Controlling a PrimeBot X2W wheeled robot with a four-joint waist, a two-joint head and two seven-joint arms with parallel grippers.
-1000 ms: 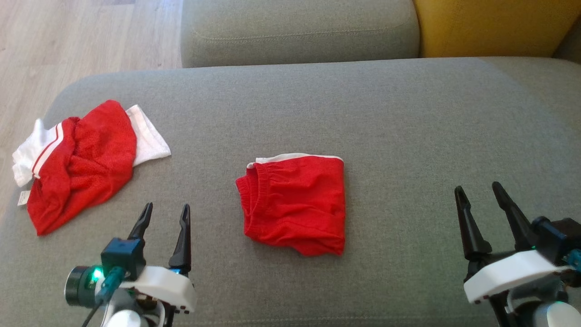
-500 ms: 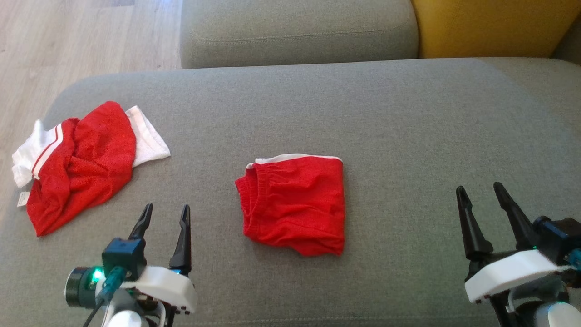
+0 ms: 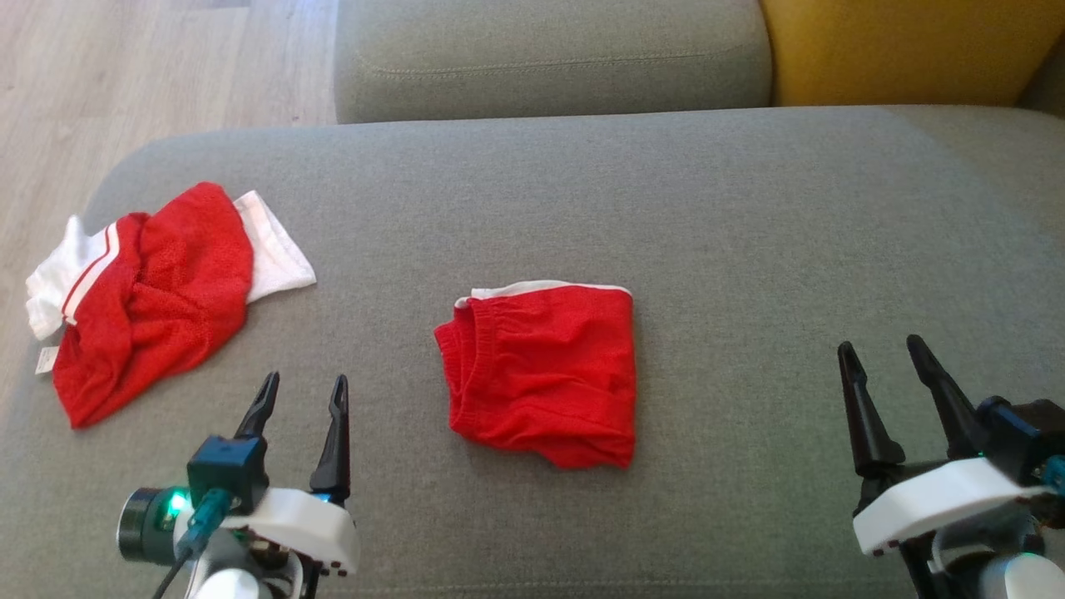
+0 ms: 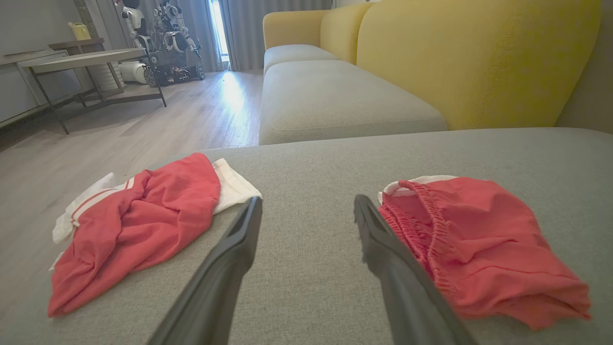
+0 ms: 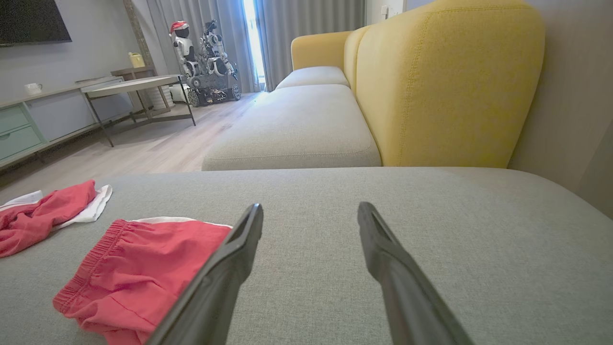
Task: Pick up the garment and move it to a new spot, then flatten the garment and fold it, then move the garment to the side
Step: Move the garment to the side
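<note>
- Left claw (image 3: 304, 380): we note it at the lower left of the head view. Its two fingers are spread apart with nothing between them.
- It is held low over the grey sofa seat (image 3: 749, 208), between the two garments and nearer to us than either. A strip of bare fabric separates it from each.
- Right claw (image 3: 879, 344): lower right, likewise splayed wide and empty, with plain grey upholstery in front of it. It is well apart from the folded red shorts (image 3: 541, 374).
- The shorts lie near the middle of the seat, folded into a compact, roughly square packet.
- We see their gathered elastic waistband along the left edge and a thin white trim along the far edge. The surface is lightly wrinkled.
- A crumpled red-and-white garment (image 3: 150, 291) sits at the left end of the seat, close to its rounded corner. Its white parts stick out at the far side, and a small white label shows at its left edge.
- Beyond the seat we record a second grey cushion (image 3: 549, 50), a yellow backrest (image 3: 907, 42) and a pale wooden floor (image 3: 125, 66).
- The wrist views add a metal-legged worktop (image 4: 81, 60) and another robot (image 5: 206, 62) by the curtains.
</note>
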